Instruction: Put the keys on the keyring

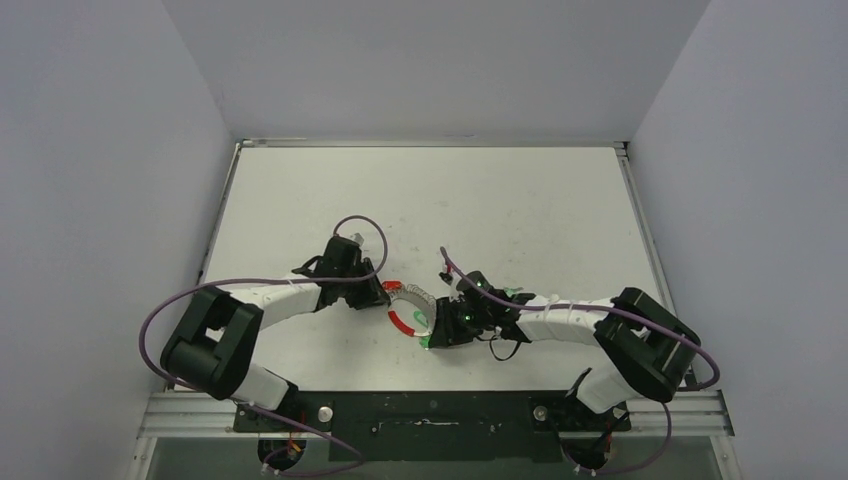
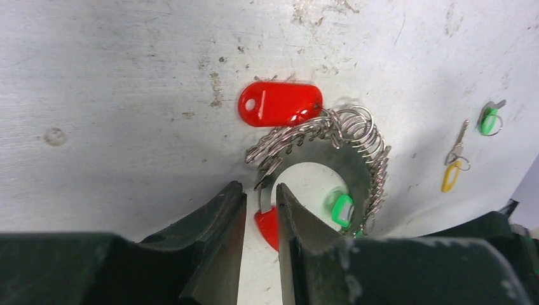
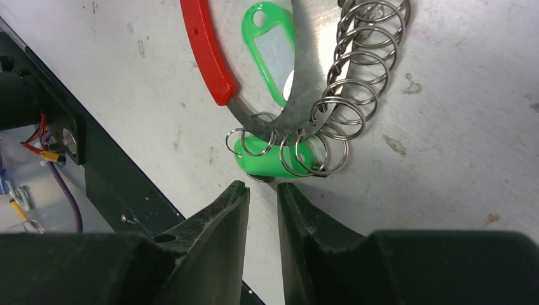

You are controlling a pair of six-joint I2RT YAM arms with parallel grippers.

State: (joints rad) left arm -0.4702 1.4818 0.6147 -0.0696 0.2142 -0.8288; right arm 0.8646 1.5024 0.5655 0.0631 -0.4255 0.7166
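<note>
Left fingers: nearest our left wrist view, the dark left fingers stand a narrow gap apart. A red end of the keyring and a silver tip show in that gap, and we cannot tell whether they are pinched.
Right fingers: the right fingers are parted by a narrow gap with nothing between them, their tips just short of the ring.
Keyring: we see it lying flat on the tabletop between the two arms. It is a curved silver band strung with many small wire rings, with a red segment along one side.
Keys at the ring: a green key lies inside the curve, partly under the band. A second green key lies beneath the small rings nearest the right fingers. A red key touches the rings at the far side.
Keys apart: a loose green key and a yellow key lie well apart from the ring.
</note>
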